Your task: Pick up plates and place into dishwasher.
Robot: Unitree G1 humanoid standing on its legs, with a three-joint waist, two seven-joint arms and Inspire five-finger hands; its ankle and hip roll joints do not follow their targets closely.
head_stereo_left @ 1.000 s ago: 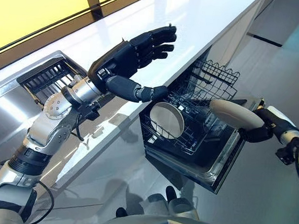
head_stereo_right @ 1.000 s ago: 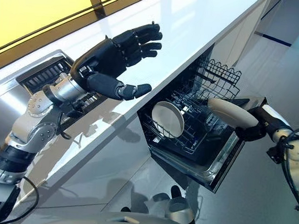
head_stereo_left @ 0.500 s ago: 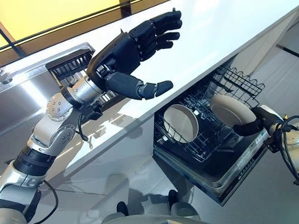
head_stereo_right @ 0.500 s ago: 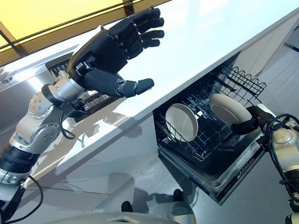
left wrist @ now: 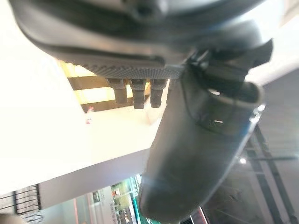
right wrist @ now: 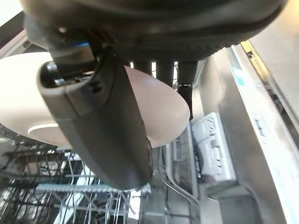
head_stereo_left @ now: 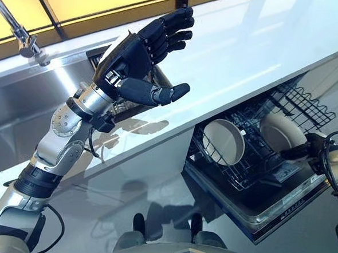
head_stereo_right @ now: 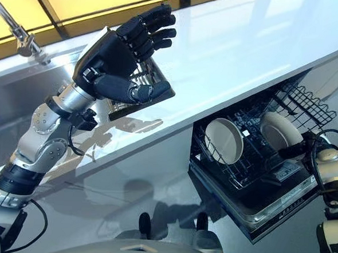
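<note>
A: Start big. What do the head views give us?

B: A long glossy white counter (head_stereo_left: 248, 45) runs across the upper half of the frame, with a stainless steel sink (head_stereo_left: 38, 104) at the upper left. Below it, at the right, the open dishwasher with its pulled-out black wire rack (head_stereo_left: 260, 143) takes the lower right.

A: And the plates?

B: One round cream plate (head_stereo_left: 224, 142) stands on edge in the rack, left of centre of the basket, so I judge that one done. A second cream plate (head_stereo_left: 281, 132) is held further right above the rack, and the dark right hand (head_stereo_left: 310, 148) at the right edge of the frame is on it.

A: Gripping or letting go?

B: Gripping: in the right wrist view the thumb (right wrist: 100, 121) lies across the plate's face and the fingers (right wrist: 161, 70) curl behind its rim. It looks to be still above the wires, not yet seated in a slot.

A: The other hand?

B: The left hand (head_stereo_left: 142, 56) hovers over the counter at upper centre, fingers spread and relaxed, holding nothing.

A: What's left?

B: Seating and releasing the second plate, by my reading. I see no further plates on the counter.
</note>
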